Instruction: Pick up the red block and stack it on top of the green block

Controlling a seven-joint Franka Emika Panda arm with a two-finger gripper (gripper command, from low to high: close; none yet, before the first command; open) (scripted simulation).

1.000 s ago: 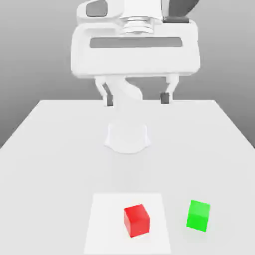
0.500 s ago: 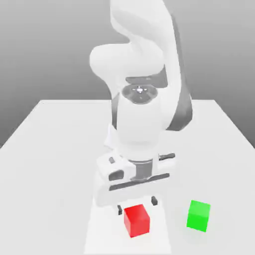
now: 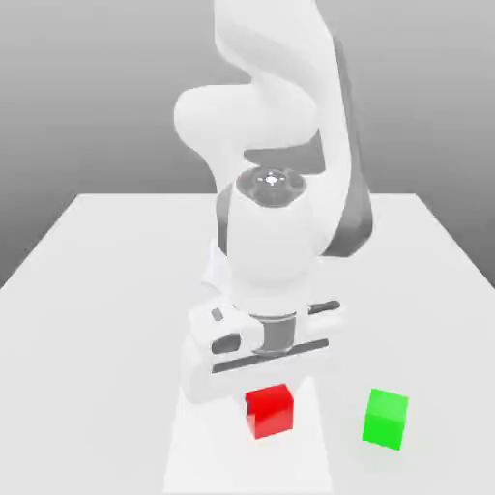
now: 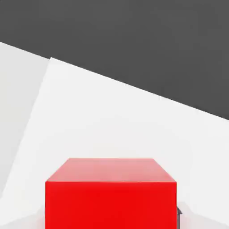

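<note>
The red block sits right under my hand, over the white square patch near the table's front. My gripper is shut on the red block, and the hand's white body hides the fingers in the exterior view. Seen from the hand, the red block is very close, with a dark fingertip against its side. The green block rests on the table to the exterior view's right of the red one, about a block's width away and untouched.
The white table stretches back to the arm's base behind the hand. The arm's bulky white links lean forward over the table's middle.
The hand came down from high above the table onto the red block. Its jaws closed on the block, which now stands slightly higher and squarer than before.
</note>
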